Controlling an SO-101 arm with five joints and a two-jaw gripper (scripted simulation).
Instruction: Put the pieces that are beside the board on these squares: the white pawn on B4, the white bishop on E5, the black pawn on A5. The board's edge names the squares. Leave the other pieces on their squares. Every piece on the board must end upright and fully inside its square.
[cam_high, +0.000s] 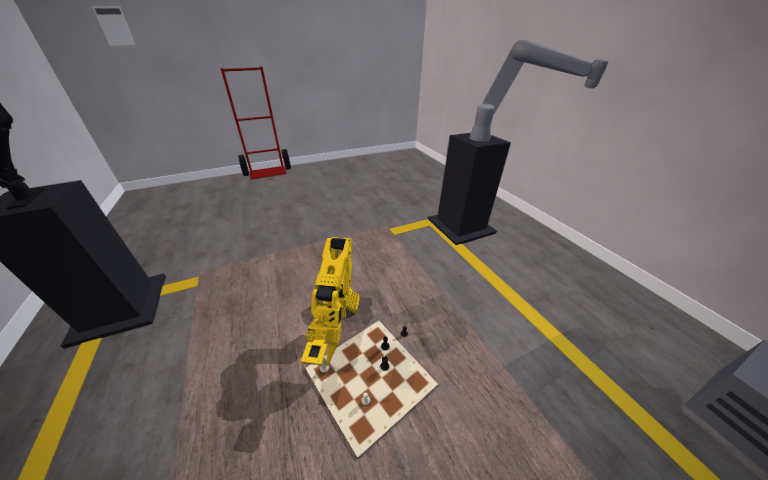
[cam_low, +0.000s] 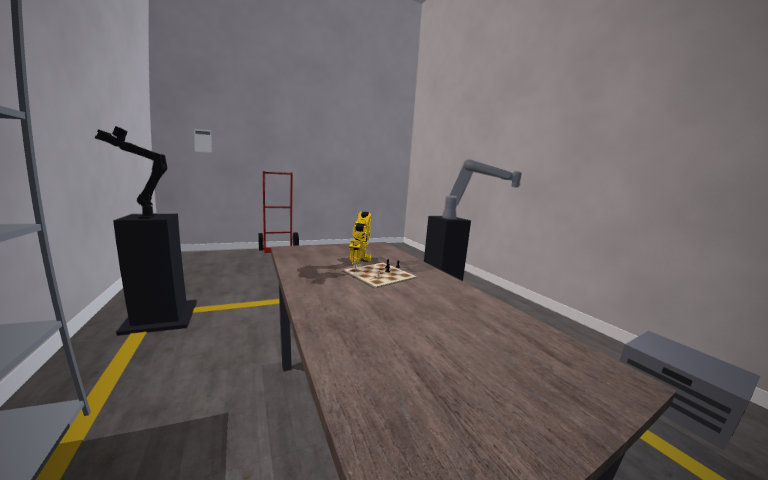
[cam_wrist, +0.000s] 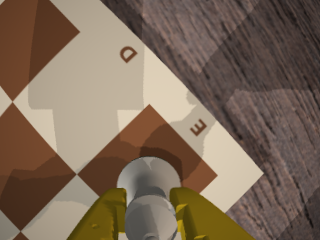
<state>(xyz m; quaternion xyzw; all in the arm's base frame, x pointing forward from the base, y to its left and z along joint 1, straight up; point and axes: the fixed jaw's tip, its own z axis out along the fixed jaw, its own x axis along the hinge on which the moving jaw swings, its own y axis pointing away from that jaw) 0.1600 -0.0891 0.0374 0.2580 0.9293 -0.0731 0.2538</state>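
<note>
My yellow gripper (cam_high: 323, 365) (cam_low: 355, 262) (cam_wrist: 148, 195) is shut on a white piece, which I take for the white bishop (cam_wrist: 148, 175) (cam_high: 323, 369). It holds the piece upright over the brown corner square next to the letter E (cam_wrist: 198, 127) on the chessboard (cam_high: 362, 448) (cam_low: 380, 284) (cam_wrist: 87, 94). I cannot tell whether its base touches the board. A second white piece (cam_high: 365, 399), seemingly the white pawn, stands upright on the board. The black pawn (cam_high: 403, 331) (cam_low: 398, 264) stands on the table beside the board's far edge. Two other black pieces (cam_high: 385, 343) (cam_high: 384, 363) stand on board squares.
The board lies on a long wooden table (cam_high: 254, 294) (cam_low: 453, 367); the arm's base stands just behind the board. Black pedestals with other arms (cam_high: 472, 181) (cam_high: 67, 254), a red hand truck (cam_high: 254, 124) and a grey box (cam_low: 688, 384) stand on the floor around the table.
</note>
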